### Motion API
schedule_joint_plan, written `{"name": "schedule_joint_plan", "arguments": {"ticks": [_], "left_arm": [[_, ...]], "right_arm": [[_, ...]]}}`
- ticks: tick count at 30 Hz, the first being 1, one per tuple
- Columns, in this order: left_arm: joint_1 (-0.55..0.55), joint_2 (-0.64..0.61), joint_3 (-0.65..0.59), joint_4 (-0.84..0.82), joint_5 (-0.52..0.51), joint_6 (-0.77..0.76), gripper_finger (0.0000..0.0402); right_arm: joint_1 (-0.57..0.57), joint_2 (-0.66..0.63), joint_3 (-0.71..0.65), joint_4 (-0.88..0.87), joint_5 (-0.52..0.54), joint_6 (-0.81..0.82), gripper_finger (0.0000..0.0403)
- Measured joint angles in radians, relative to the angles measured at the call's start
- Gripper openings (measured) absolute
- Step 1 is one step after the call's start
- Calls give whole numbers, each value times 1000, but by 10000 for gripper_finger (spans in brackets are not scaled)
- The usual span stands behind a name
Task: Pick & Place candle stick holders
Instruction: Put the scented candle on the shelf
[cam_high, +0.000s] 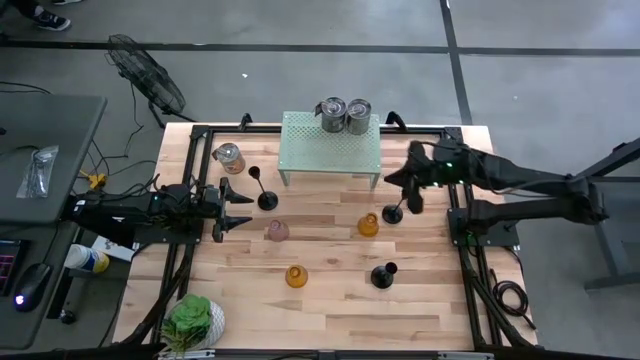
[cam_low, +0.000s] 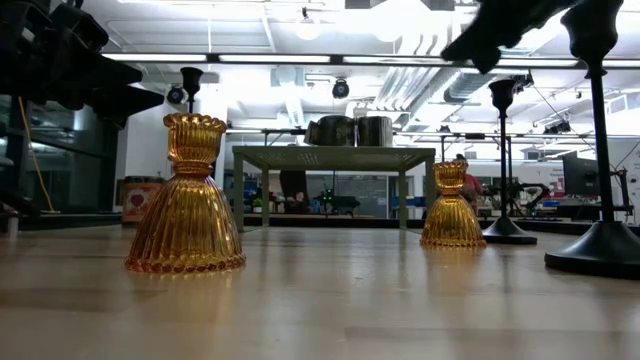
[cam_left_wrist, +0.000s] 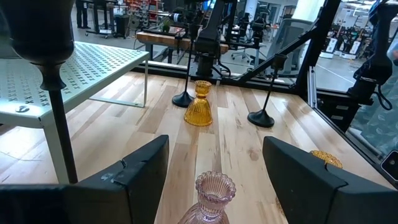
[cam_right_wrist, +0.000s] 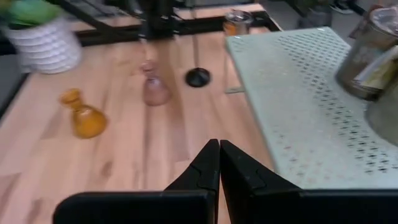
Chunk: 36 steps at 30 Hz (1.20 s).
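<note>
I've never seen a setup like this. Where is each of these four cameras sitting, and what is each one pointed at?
High view: overhead, looking straight down; both arms show, left gripper and right gripper.
Low view: at tabletop height, looking level past an amber holder; dark arm parts hang above.
Left wrist view: on the left arm, facing the pink holder between its open fingers.
Right wrist view: on the right arm, past its shut fingers.
Shared: the green perforated stand shows in all four.

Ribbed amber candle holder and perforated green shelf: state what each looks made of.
The ribbed amber candle holder looks like pressed glass: translucent, with glossy highlights along its vertical ribs. The perforated green shelf looks like painted sheet metal, pale matte green and punched with regular small holes, though coated plastic cannot be ruled out.
</note>
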Motion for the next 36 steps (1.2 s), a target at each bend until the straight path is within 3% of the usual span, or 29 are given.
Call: {"name": "schedule_joint_plan", "arguments": {"ticks": [19, 36], "left_arm": [[0, 0, 0, 0, 0, 0, 255], [0, 0, 0, 0, 0, 0, 255]], "right_arm": [[190, -457, -191, -53, -35, 35, 3], [222, -492, -191, -98, -30, 33, 3]]}}
